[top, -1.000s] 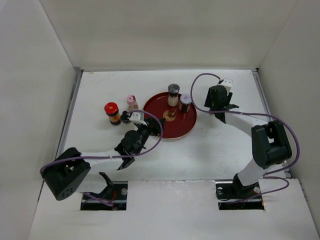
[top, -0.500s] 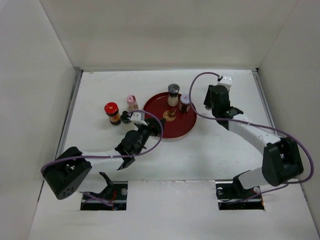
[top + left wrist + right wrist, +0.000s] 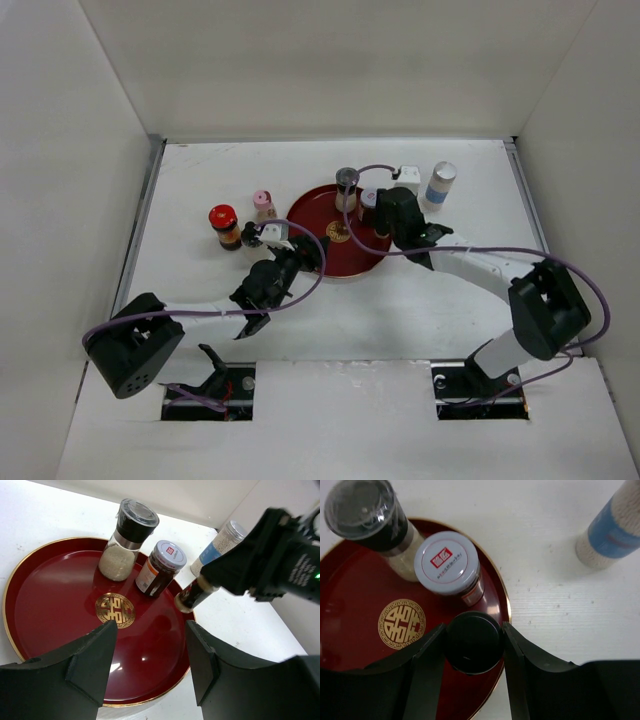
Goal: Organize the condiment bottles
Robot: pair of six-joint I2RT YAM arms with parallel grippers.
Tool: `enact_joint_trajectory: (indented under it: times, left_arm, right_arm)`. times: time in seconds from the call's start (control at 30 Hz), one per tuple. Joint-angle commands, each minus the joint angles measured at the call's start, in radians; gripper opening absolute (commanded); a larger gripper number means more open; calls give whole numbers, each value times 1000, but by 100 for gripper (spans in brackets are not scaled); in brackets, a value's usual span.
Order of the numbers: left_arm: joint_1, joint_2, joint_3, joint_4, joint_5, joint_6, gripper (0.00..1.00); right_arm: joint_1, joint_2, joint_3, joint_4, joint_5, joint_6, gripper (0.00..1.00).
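My right gripper (image 3: 384, 222) (image 3: 472, 629) is shut on a black-capped bottle (image 3: 472, 642). It holds the bottle tilted at the right rim of the round red tray (image 3: 318, 255) (image 3: 350, 630); the bottle's body shows in the left wrist view (image 3: 192, 594). A dark-topped grinder (image 3: 347, 183) (image 3: 367, 517) (image 3: 127, 540) and a white-lidded dark jar (image 3: 369, 200) (image 3: 447, 562) (image 3: 160, 567) stand on the tray. A white-blue silver-capped bottle (image 3: 439, 185) (image 3: 615, 525) stands right of the tray. My left gripper (image 3: 303, 257) (image 3: 150, 636) is open and empty over the tray's near rim.
A red-capped dark jar (image 3: 224, 226) and a pink-capped shaker (image 3: 264, 205) stand on the table left of the tray. White walls enclose the table on three sides. The right arm's cable loops over the tray's back right.
My right gripper swung left from the table's back right to the tray's right rim, uncovering the white-blue bottle. The left arm has not moved.
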Motion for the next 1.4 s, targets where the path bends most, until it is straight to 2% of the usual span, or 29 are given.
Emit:
enact_joint_trajectory:
  times: [0.0, 0.2, 0.27, 0.37, 0.5, 0.73, 0.83, 0.97, 1.1, 1.23, 1.37]
  left_arm:
    - [6, -18, -7, 70, -1, 0, 55]
    - [6, -24, -7, 68, 1, 0, 55]
    - [6, -18, -7, 70, 4, 0, 55]
    - [6, -14, -5, 70, 5, 0, 55]
    - [6, -20, -7, 70, 2, 0, 55]
    - [7, -18, -7, 70, 2, 0, 55]
    - [7, -17, -7, 70, 4, 0, 55]
    - [7, -18, -5, 67, 5, 0, 55]
    - [6, -21, -5, 67, 5, 0, 55]
    - [6, -14, -2, 67, 9, 0, 55]
    - [6, -20, -4, 65, 9, 0, 55]
  right_arm:
    - [11, 30, 41, 67, 9, 22, 41]
    - [13, 90, 31, 93, 11, 22, 43]
    - [13, 96, 28, 99, 11, 23, 47]
    - [14, 99, 18, 99, 11, 34, 61]
    - [18, 75, 6, 90, 18, 40, 73]
    - [-5, -109, 3, 27, 21, 28, 86]
    - [-96, -151, 11, 23, 11, 22, 94]
    - [-229, -128, 58, 9, 38, 12, 99]
    - [-347, -22, 162, -48, 23, -9, 100]
    - [-398, 93, 277, -86, -81, -55, 100]
    - [-435, 187, 362, -108, -109, -67, 100]
